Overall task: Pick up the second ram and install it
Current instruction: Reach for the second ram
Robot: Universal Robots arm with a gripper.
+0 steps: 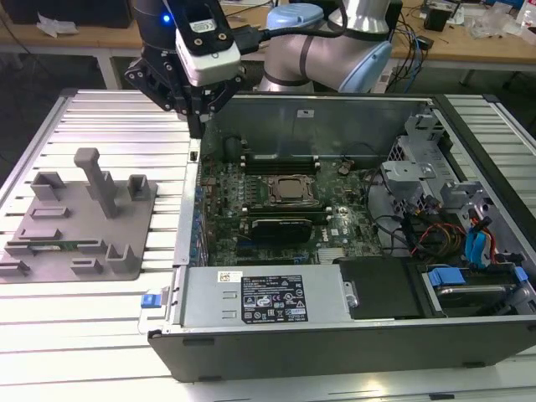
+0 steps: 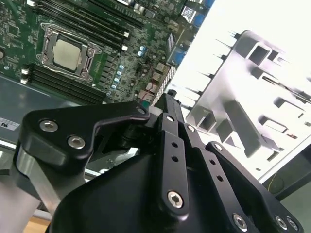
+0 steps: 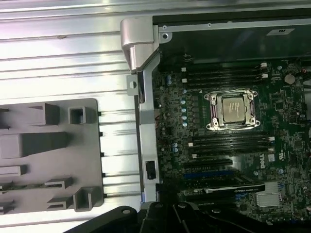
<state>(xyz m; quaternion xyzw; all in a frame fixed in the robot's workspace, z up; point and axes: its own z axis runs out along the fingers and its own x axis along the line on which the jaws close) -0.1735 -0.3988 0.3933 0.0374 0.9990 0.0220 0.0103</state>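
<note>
The hand (image 1: 197, 126) is positioned above the side wall of the computer case (image 1: 335, 339), at the corner of that wall farthest from the power supply (image 1: 268, 295). In the second wrist view, the fingers of the hand (image 2: 170, 97) meet at their tips. The hand is closed, and nothing shows between the fingers.

The second ram (image 1: 60, 245) stands on its long edge in the low slotted holders of the grey fixture plate (image 1: 84, 226). The fixture plate rests on the ribbed counter (image 1: 117, 117) outside the computer case, just beside the wall under the hand. The second ram is at the edge of the plate away from the case and well apart from the hand.

Inside the computer case (image 3: 141, 121), the motherboard (image 3: 170, 111) lies flat. The processor socket (image 3: 232, 109) is near the centre of the board, with a bank of dark memory slots (image 3: 226, 75) on each side of it. A black expansion card (image 1: 285, 226) is seated between the socket and the power supply. In the second wrist view, the fixture plate (image 2: 252, 97) and the processor socket (image 2: 65, 52) appear on either side of the fingers.
</note>
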